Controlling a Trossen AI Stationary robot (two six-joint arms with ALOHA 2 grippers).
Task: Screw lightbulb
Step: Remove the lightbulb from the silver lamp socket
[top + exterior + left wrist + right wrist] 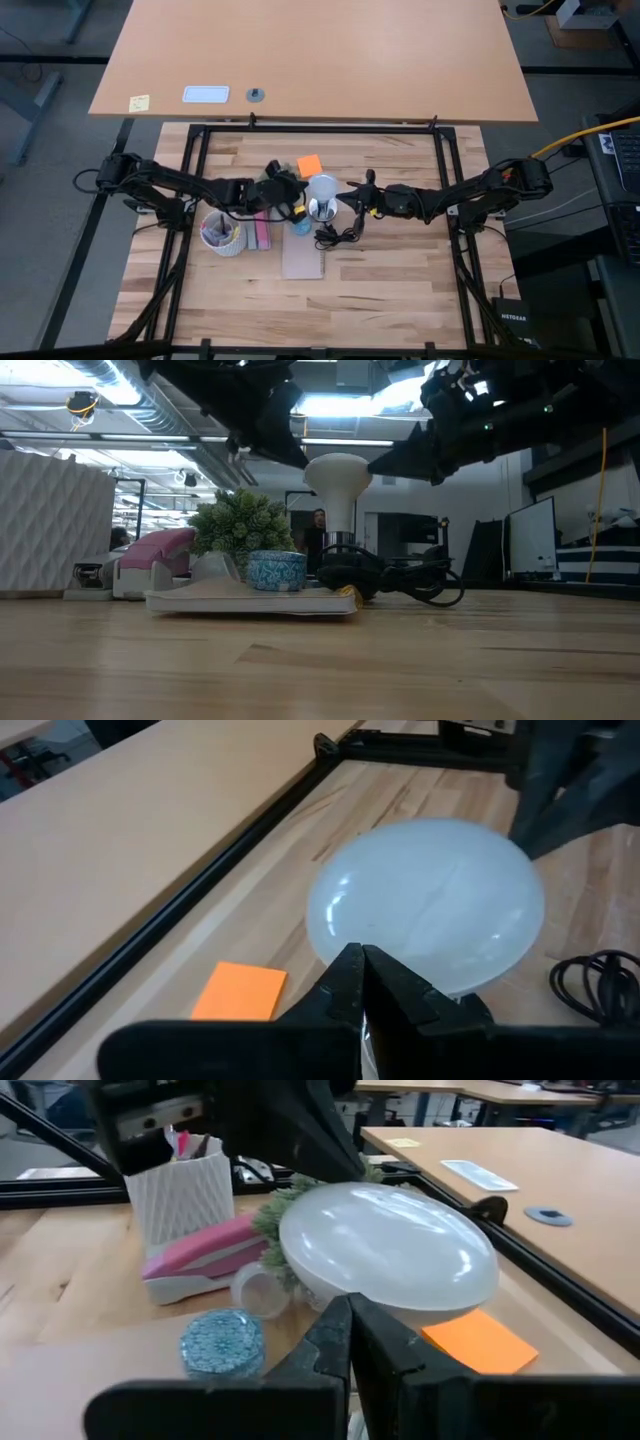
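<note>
Lightbulb [337,478] upright on cord [400,582], overhead view shows globe and base

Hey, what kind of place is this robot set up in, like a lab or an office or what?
Probably an open-plan lab or workshop: bare ceiling ducts overhead, rows of plain desks beyond the framed wooden table, and a person standing in the background.

An orange sticky note [309,164] lies near the lightbulb.
</note>
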